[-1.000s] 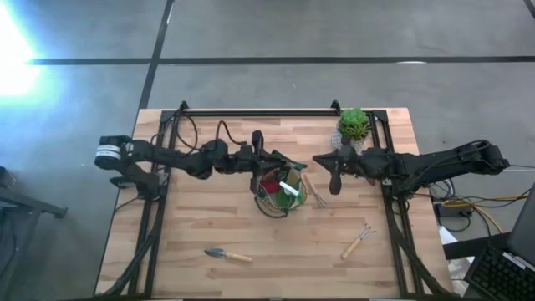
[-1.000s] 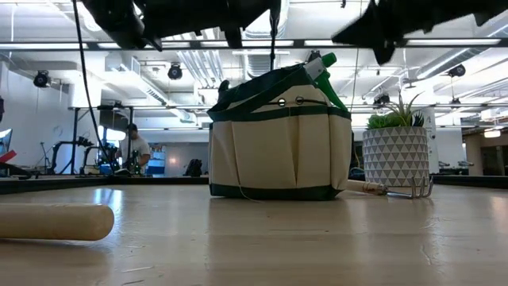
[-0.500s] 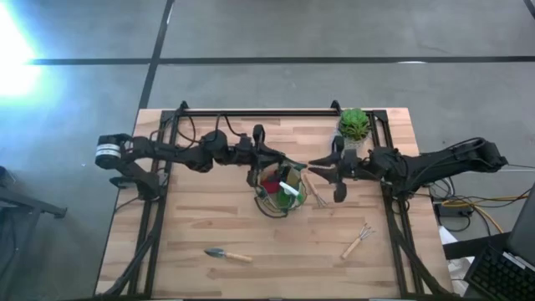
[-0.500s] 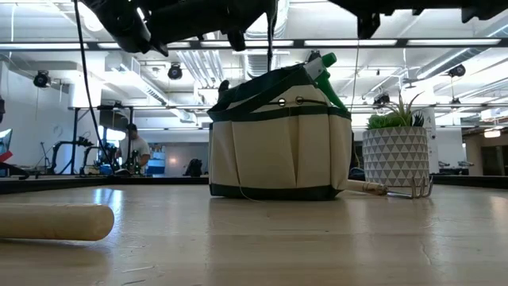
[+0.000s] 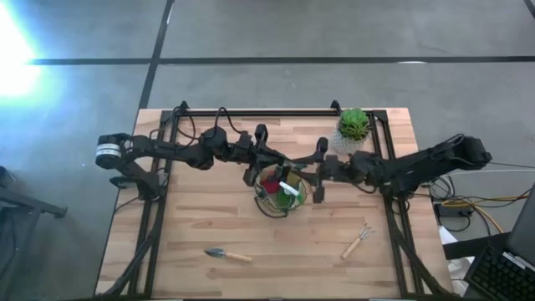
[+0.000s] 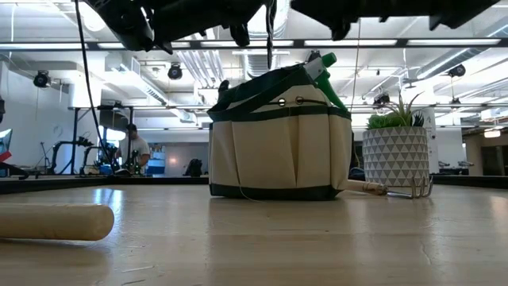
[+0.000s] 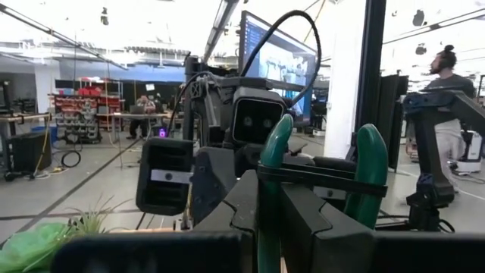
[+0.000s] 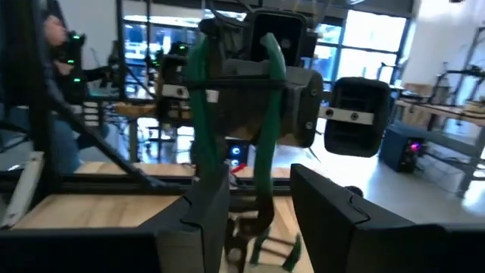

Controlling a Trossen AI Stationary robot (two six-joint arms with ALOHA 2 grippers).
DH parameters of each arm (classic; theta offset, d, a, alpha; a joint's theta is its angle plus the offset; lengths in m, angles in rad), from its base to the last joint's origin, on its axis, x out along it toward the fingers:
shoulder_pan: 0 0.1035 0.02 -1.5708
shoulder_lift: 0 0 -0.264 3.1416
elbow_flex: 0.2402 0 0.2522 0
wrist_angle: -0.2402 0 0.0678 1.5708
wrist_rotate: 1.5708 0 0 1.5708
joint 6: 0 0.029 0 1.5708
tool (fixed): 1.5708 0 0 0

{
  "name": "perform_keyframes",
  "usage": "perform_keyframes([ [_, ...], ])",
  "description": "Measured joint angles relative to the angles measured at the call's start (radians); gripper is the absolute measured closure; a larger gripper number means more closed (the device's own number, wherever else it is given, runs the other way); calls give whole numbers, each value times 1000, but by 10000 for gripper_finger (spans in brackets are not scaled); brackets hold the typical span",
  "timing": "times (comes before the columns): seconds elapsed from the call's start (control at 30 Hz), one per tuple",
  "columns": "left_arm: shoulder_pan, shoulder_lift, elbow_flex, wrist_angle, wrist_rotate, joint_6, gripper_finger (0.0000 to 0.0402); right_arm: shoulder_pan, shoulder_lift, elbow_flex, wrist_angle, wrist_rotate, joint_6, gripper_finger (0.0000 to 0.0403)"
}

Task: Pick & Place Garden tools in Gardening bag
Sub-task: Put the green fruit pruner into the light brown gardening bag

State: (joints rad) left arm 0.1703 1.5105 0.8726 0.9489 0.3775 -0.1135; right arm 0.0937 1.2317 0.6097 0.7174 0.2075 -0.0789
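round beige fabric gardening bag [image 5: 280, 191] sits mid wooden surface [image 5: 192, 226]; left tool [image 5: 253, 171] clamped on green-handled pruners [image 7: 318, 171] above it, right tool [image 5: 316, 171] fingers apart beside. trowel [image 5: 227, 254], fork [image 5: 357, 241] lie clear nearer the front edge.

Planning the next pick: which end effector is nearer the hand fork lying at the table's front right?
Right. The right end effector hovers beside the gardening bag, up-left of the hand fork; the left end effector is beyond the bag.
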Motion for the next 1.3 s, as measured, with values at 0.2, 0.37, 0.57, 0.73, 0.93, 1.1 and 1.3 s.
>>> perform_keyframes([
  [0.2,1,-1,-2,-1,0,3,375,1,100,108,-14,44,-7,286],
  [0.37,-1,-1,-2,5,-3,-1,375,2,130,161,-49,79,-3,295],
  [0.57,-1,-1,-4,4,4,-4,375,3,116,157,-65,120,23,307],
  [0.73,-2,0,-4,-4,6,-6,375,3,117,157,-77,124,30,307],
  [0.93,-2,2,3,-3,8,-4,375,3,125,157,-74,126,51,307],
  [1.1,-2,2,6,-1,7,-3,375,2,126,157,-71,132,53,308],
  [1.3,-2,2,6,2,7,-3,375,1,126,156,-48,133,53,323],
])
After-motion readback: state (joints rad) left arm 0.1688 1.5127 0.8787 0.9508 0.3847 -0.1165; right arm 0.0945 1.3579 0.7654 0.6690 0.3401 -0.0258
